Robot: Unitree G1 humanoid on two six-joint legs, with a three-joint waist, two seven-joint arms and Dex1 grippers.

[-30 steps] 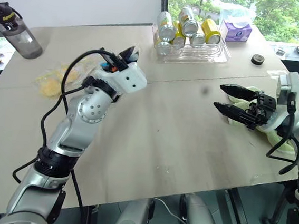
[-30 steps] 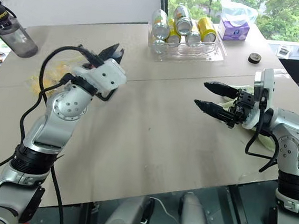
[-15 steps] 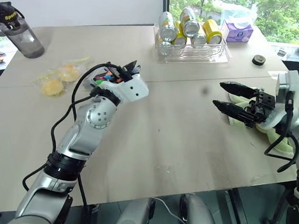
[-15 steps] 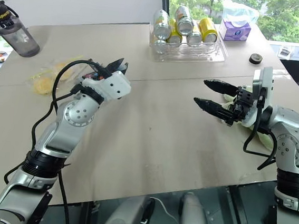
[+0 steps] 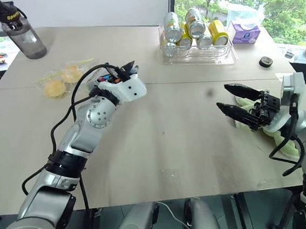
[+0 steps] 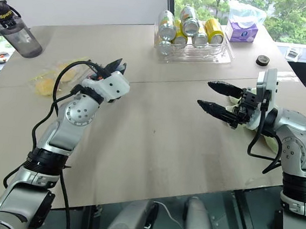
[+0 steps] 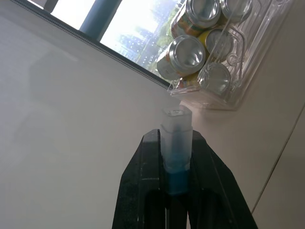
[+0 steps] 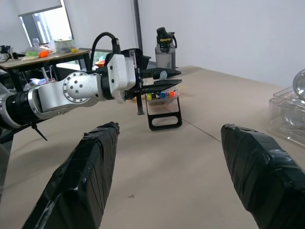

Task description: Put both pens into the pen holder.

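The pen (image 7: 177,143) sits clamped between the left gripper's (image 7: 176,157) two black fingers (image 7: 143,176): a slim stick with a frosted, translucent squared cap and bright blue showing through lower down, its cap end pointing toward the cans. In the head views that gripper (image 5: 129,69) hovers at about ten o'clock on the table (image 5: 182,150), just above and against the pen holder (image 8: 164,112). The holder is a small black piece with an open rectangular loop frame standing upright on the table; short markers (image 8: 159,95) with green, orange and blue ends lie in a row in its upper part.

The right gripper (image 6: 215,96) hangs over the table at about three o'clock, its matte, tape-wrapped black fingers (image 8: 90,162) spread wide apart and empty.

At twelve o'clock a clear ribbed plastic tray (image 5: 202,53) carries shiny metal cans (image 5: 191,22). A smoky translucent water bottle (image 5: 20,30) with a black cap stands at eleven o'clock. The table is smooth plain beige-grey.
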